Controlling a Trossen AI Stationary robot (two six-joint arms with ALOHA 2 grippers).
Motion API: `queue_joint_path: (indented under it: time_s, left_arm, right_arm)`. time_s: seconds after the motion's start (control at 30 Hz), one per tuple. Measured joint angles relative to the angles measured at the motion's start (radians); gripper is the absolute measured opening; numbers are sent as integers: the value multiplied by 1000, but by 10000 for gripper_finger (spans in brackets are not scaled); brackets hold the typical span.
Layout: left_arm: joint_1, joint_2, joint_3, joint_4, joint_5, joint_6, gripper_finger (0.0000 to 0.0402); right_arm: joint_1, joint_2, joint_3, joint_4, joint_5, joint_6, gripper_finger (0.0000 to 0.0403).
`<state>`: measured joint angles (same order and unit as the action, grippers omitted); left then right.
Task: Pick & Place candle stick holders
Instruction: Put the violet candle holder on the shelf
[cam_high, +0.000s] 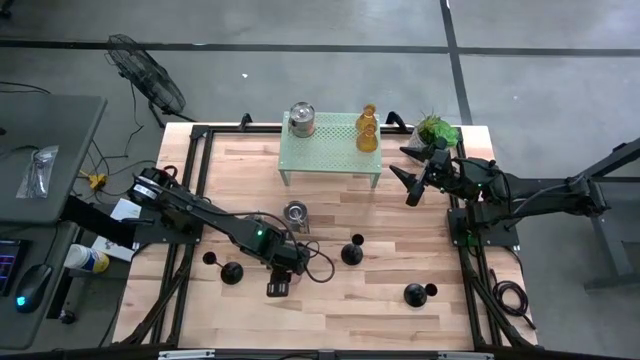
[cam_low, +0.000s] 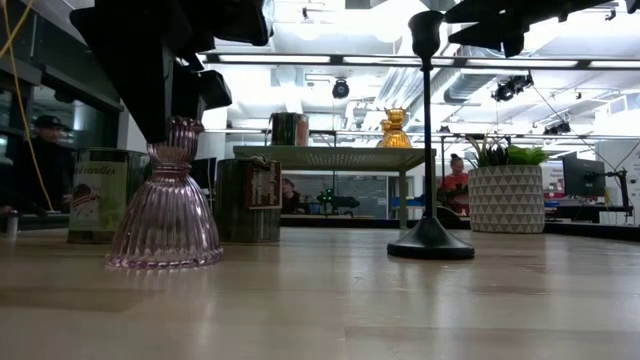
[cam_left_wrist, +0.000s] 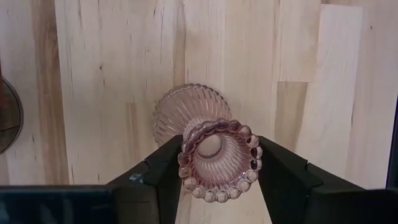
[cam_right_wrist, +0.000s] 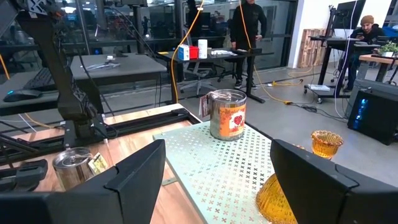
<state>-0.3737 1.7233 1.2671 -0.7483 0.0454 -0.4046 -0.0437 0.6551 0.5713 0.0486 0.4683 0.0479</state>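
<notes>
The left gripper (cam_left_wrist: 217, 163) pinches the beaded rim of the pink glass holder (cam_left_wrist: 211, 149) between its fingers (cam_left_wrist: 165, 168); the holder stands upright on the wooden surface (cam_high: 330, 300), near its front. The right gripper (cam_high: 408, 185) hovers beside the pale green rack (cam_high: 330, 150), fingers spread, facing two amber holders (cam_high: 367, 130) and a tin candle (cam_high: 301, 120) on it

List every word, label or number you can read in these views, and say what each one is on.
"candles", partly cut off: on the label of the tin behind the pink glass holder, low view.
Label on the tin on the green rack: orange and printed, too blurred to read.
Tag on the silver tin on the table: unreadable.
</notes>
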Motion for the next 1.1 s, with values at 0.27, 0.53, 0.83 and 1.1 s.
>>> queue_joint_path:
  time_s: [0.27,0.53,0.83,1.1]
  left_arm:
    - [0,0,0,-1,-8,2,168]
    - [0,0,3,-6,-11,-6,167]
    - [1,0,102,-95,-26,-12,166]
    - [10,0,265,-224,-63,-38,166]
  right_arm:
    - [0,0,0,0,0,0,284]
    - [0,0,0,-1,0,0,284]
    - [0,0,0,-2,0,3,284]
    - [0,0,0,-27,-48,13,284]
